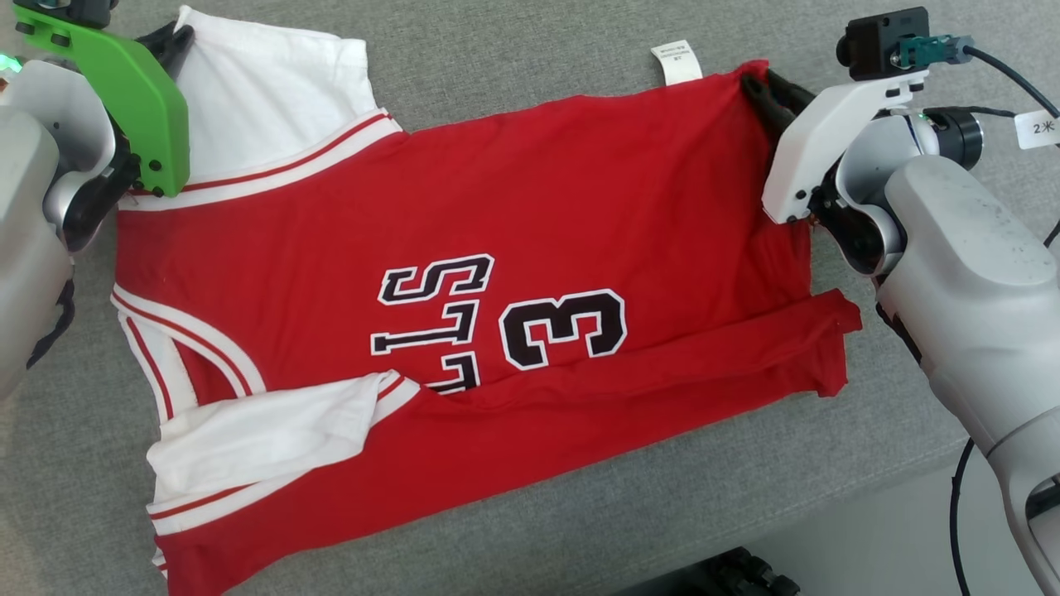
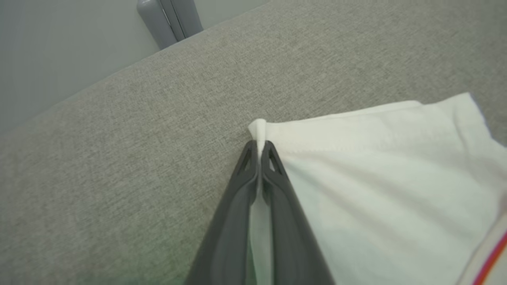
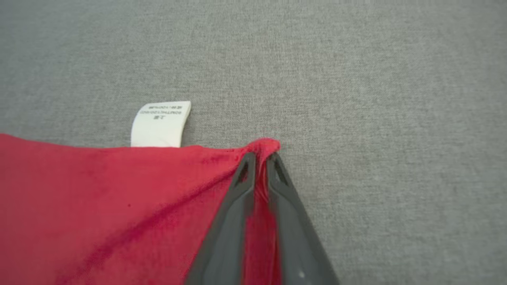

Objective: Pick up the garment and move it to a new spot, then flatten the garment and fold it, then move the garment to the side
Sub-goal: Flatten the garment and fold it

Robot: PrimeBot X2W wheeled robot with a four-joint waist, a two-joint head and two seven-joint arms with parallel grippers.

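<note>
The garment (image 1: 464, 240) is a red jersey with white sleeves, white-and-red trim and black lettering, spread sideways on the grey cloth surface with its near long edge folded over. My left gripper (image 1: 178, 37) is shut on the far corner of the white sleeve (image 2: 380, 174); in the left wrist view white cloth is pinched between the two dark fingers (image 2: 259, 152). My right gripper (image 1: 758, 87) is shut on the far red hem corner (image 3: 267, 146), and red fabric runs between its fingers (image 3: 261, 166) in the right wrist view.
A white care label (image 1: 677, 61) sticks out from the far long edge, also seen as the label (image 3: 160, 124) in the right wrist view. The grey surface (image 1: 513, 50) ends at a front edge at lower right. A grey post (image 2: 168, 19) stands beyond the far edge.
</note>
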